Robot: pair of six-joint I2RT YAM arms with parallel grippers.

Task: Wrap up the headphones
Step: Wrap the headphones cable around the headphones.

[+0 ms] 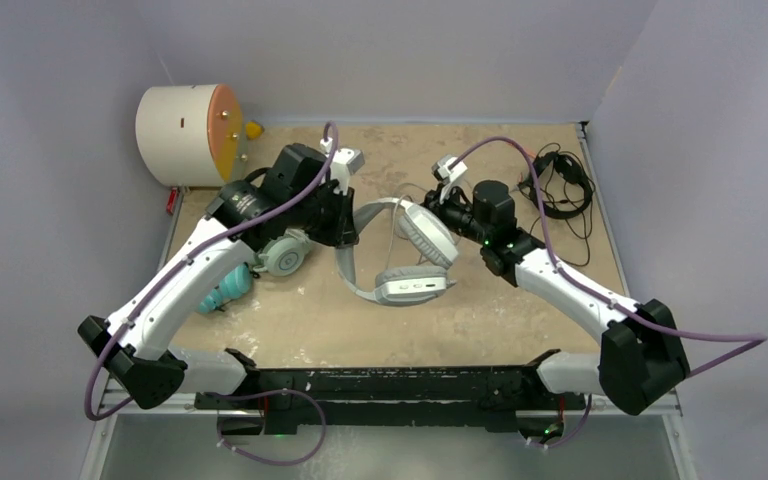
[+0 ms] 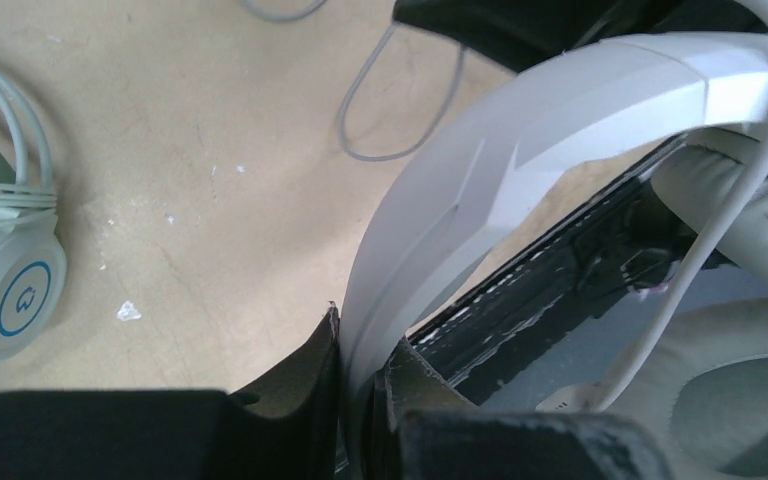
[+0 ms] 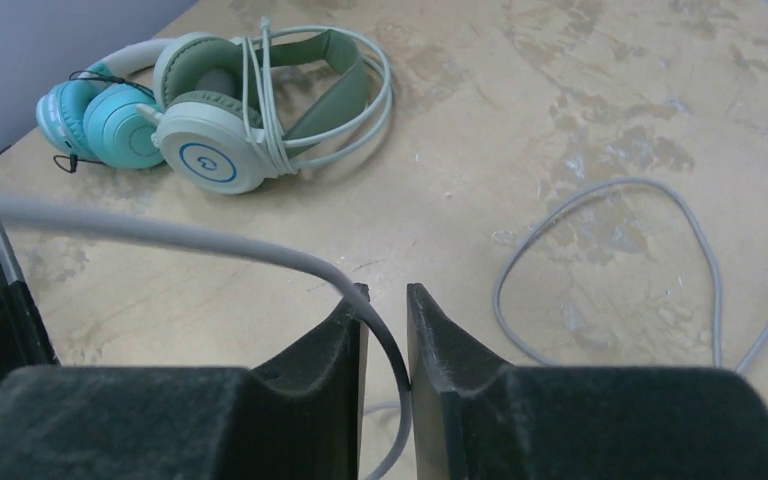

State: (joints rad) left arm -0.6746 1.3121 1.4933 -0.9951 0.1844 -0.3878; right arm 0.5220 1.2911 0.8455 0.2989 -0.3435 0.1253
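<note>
Headphones number four on the desk (image 1: 300, 325). The left end effector (image 2: 360, 350) is clamped on the white headband (image 2: 520, 140) of the large white-and-grey headset (image 1: 410, 285). That headset sits at the centre of the top view, with its band arching to the left, one grey-padded cup facing up, and the other cup lying flat below it. The right end effector (image 3: 387, 300) has its fingers slightly open around a grey cable (image 3: 210, 240). A further loose grey loop lies on the desk at the right of the right wrist view.

The mint-green headset (image 3: 230, 150) has its cord wound around the band. It lies at the upper left of the right wrist view, touching the small teal headset (image 3: 100, 120), which has a white band. In the top view both are at the left, partly under the left arm. The thin black headset (image 1: 560, 185) lies at the upper right, near the desk's right edge, with its cable loose around it.

One cream drum (image 1: 185, 135) with an orange face stands at the upper left corner.

Pale walls close off the top and both sides. Bare desk shows at the lower centre, between the two arms, down to the black rail (image 1: 390, 380) along the bottom edge.
</note>
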